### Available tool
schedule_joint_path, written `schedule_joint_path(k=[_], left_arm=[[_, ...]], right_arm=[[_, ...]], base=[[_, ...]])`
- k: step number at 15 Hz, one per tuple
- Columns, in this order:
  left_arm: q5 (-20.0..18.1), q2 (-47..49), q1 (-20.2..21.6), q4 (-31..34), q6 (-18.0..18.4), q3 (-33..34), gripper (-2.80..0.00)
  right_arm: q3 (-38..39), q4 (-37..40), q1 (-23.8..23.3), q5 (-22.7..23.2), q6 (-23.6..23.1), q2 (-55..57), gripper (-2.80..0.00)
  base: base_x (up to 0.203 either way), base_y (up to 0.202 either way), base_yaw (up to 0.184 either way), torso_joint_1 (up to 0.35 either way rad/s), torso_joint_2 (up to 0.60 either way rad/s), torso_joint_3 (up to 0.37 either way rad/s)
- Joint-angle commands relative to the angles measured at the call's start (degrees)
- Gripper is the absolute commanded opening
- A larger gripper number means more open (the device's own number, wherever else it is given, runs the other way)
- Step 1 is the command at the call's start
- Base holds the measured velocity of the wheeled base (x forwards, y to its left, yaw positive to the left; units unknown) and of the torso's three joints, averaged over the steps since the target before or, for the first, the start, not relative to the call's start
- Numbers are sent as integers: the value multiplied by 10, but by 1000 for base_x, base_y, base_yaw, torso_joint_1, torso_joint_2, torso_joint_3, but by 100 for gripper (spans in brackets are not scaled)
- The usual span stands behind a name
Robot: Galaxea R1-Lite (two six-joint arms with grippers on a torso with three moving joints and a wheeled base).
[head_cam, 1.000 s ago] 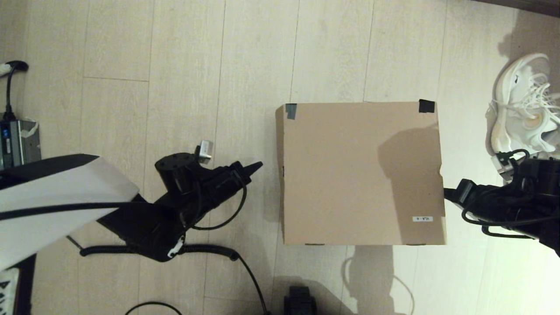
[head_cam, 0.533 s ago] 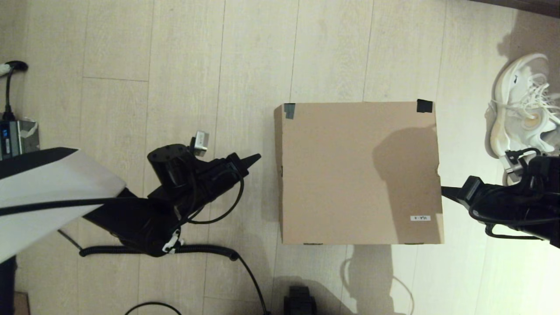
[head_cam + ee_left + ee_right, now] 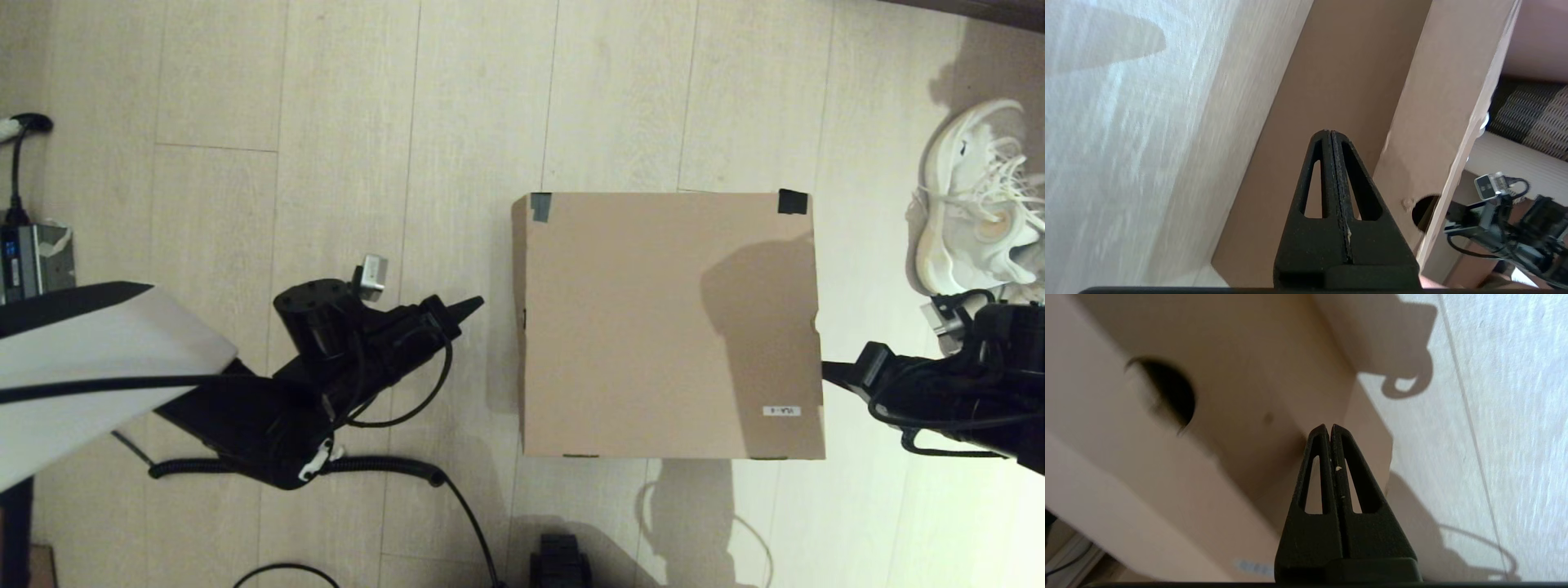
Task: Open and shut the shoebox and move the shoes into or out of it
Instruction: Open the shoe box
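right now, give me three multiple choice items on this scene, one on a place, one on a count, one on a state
1. Where do the shoes lie?
A. inside the box
B. on the floor right of the shoebox
C. on the lid

2. How many dark tape patches show on the lid's far corners?
A. two
B. none
C. five

3. How is the right gripper?
A. wide open
B. holding a shoe
C. shut, at the box's right edge

Answers: 1 B, white sneakers sit beyond the box's right side; 2 A, one patch per far corner; 3 C, its fingers meet with nothing between them.

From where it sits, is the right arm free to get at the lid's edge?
Probably yes: the right hand, shut, sits at the closed shoebox's right edge, nothing between; shoes lie clear behind.
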Motion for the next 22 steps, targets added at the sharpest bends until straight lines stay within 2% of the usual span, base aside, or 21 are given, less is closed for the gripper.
schedule_joint_path(k=[1,4,6,18,21,22], left_arm=[[-2,19,1,-8,-1,-7,-280],[-1,45,-5,-9,-1,-42,-280],[-1,53,-24,-8,-1,-51,-280],[8,-8,-45,10,-2,-40,-280],[31,-9,-38,7,-1,-19,-280],[40,-10,-35,6,-2,-16,-280]], right_arm=[[-14,-14,-5,3,1,32,-280],[-33,-38,0,16,4,46,-280],[-32,-36,2,32,8,37,-280],[-18,42,-2,29,7,-50,-280],[-32,44,-53,30,-16,-33,-280],[-58,55,-67,21,-59,-19,-280]], base=[[0,0,0,0,0,0],[0,0,0,0,0,0],[0,0,0,0,0,0],[0,0,0,0,0,0],[0,0,0,0,0,0],[0,0,0,0,0,0]])
